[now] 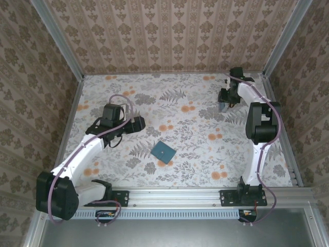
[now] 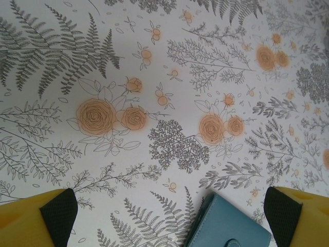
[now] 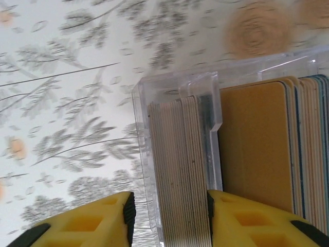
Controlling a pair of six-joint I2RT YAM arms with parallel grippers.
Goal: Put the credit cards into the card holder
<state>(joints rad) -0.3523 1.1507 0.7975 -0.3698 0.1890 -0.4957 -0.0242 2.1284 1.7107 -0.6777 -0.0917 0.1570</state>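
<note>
The holder (image 1: pixel 162 151) is lying shut on the flowered cloth (image 1: pixel 205 154), just toward 6 o'clock from the table's middle, turned corner-on like a diamond. Nothing is lying on it or touching it.

The left gripper (image 1: pixel 140 123) is hanging over the cloth at about 10 o'clock from the holder, apart from it. In its wrist view the left gripper (image 2: pixel 170 208) is standing wide apart, one black pad (image 2: pixel 59 213) at the lower left and the other at the lower right. The teal holder (image 2: pixel 229 226) is showing at 6 o'clock between them, touching neither, with a small round clasp (image 2: pixel 234 242) at its near edge.

The right gripper (image 1: pixel 224 105) is reaching into the far right corner, at about 1 o'clock from the holder and well apart from it. There the gripper is at a clear box (image 3: pixel 175 85), split by a clear divider (image 3: pixel 212 103). The cards are standing on edge inside it: grey cards (image 3: pixel 177 170) in the left compartment, orange cards (image 3: pixel 254 144) and blue cards (image 3: pixel 321 128) in the right one. Their print is too blurred for reading.

The right gripper (image 3: pixel 170 206) is straddling the left compartment, partly apart. One finger is sitting outside the box wall at 9 o'clock, the other by the divider at 3 o'clock, so the wall is standing between pad and grey cards. I cannot tell whether the pads are pressing on anything
</note>
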